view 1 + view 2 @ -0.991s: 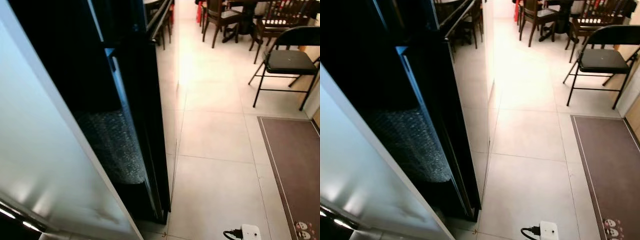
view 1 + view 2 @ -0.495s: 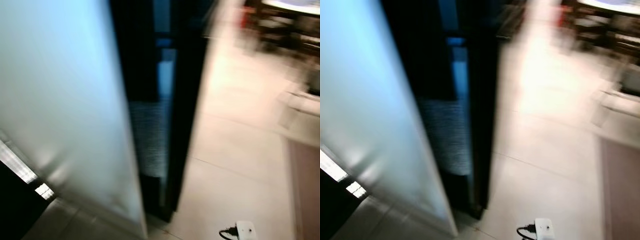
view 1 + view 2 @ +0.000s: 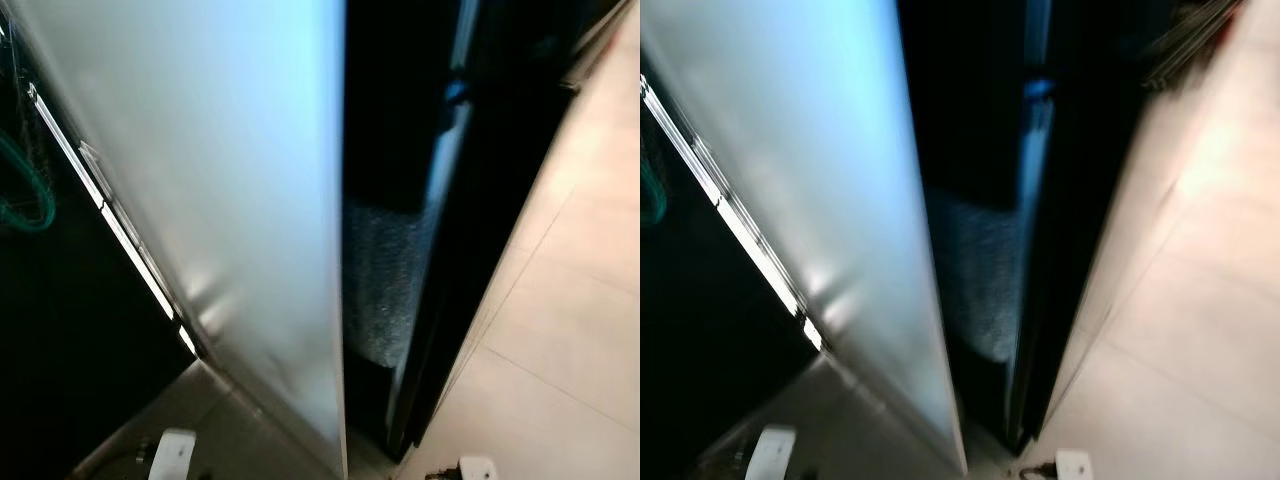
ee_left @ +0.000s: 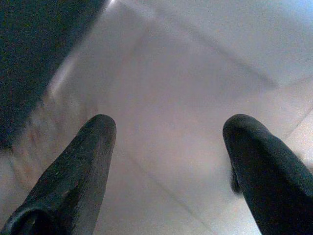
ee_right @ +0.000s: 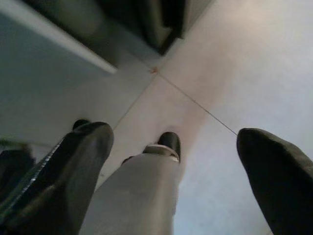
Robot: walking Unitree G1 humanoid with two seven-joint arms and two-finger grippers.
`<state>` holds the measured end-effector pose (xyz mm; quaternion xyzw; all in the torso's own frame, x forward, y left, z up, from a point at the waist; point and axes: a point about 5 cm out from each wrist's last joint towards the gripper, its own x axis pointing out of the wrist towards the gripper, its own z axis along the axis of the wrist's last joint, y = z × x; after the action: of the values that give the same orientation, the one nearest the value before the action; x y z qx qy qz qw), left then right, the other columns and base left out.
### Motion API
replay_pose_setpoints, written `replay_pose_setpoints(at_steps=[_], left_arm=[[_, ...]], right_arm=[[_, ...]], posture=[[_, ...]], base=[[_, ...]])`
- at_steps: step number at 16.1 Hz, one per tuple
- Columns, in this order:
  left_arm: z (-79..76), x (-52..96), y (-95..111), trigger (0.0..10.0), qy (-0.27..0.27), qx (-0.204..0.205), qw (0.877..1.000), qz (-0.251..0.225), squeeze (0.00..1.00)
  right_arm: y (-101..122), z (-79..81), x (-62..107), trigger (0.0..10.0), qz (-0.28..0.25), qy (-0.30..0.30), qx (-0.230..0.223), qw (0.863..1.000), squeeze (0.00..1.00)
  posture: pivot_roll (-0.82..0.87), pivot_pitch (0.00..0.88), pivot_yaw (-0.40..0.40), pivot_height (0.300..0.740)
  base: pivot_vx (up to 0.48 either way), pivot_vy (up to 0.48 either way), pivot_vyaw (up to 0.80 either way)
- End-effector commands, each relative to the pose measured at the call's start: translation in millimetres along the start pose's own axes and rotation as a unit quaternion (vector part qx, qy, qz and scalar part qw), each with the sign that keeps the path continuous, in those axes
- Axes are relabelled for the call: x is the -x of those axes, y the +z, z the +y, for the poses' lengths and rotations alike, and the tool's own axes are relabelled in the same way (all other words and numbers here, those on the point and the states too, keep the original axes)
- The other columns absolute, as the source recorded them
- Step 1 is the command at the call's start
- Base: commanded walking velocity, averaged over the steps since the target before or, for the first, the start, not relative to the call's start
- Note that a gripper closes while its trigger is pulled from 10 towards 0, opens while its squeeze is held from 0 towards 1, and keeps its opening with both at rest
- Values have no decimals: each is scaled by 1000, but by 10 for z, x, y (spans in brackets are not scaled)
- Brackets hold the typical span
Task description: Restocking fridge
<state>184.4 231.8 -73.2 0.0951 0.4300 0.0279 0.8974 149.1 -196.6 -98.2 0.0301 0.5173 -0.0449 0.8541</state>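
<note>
Both grippers (image 4: 168, 147) (image 5: 171, 161) hang spread and empty over the floor (image 3: 560, 330); we face the fridge door (image 3: 240, 200). We should square up to it before reaching.

Fridge door (image 3: 240, 200): smooth, frosted pale finish with a soft sheen. Adjacent panel (image 3: 500, 200): glossy black, reflective. Floor (image 3: 560, 320): smooth, light tiles with low gloss. Left gripper (image 4: 168, 147) and right gripper (image 5: 176, 161) fingers: matt black, slightly textured.
</note>
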Motion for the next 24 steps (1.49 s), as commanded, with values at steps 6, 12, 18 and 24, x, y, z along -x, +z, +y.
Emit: replay_pose_setpoints(at_steps=[6, 12, 18, 24], left_arm=[[9, 153, -536, 10000, 4, -3, 996, 87, 0], [-125, 30, -186, 10000, -9, 1, 999, 44, 0], [-148, 22, -164, 10000, -12, 5, 999, 42, 0], [-141, 19, -156, 10000, -9, 10, 999, 43, 0]], right_arm=[[-77, -60, 14, 10000, 17, -7, -1, 1000, 0], [-73, -73, 15, 10000, 16, -7, 15, 1000, 0], [-61, -70, 14, 10000, 14, -4, 30, 999, 0], [-43, -61, 11, 10000, 13, 0, 45, 999, 0]], posture=[[-68, 0, 42, 740], [-71, 0, 31, 740], [-68, 0, 25, 740], [-61, 0, 24, 740]], base=[[0, -161, 0], [0, -336, 0], [0, -337, 93], [0, -56, 763]])
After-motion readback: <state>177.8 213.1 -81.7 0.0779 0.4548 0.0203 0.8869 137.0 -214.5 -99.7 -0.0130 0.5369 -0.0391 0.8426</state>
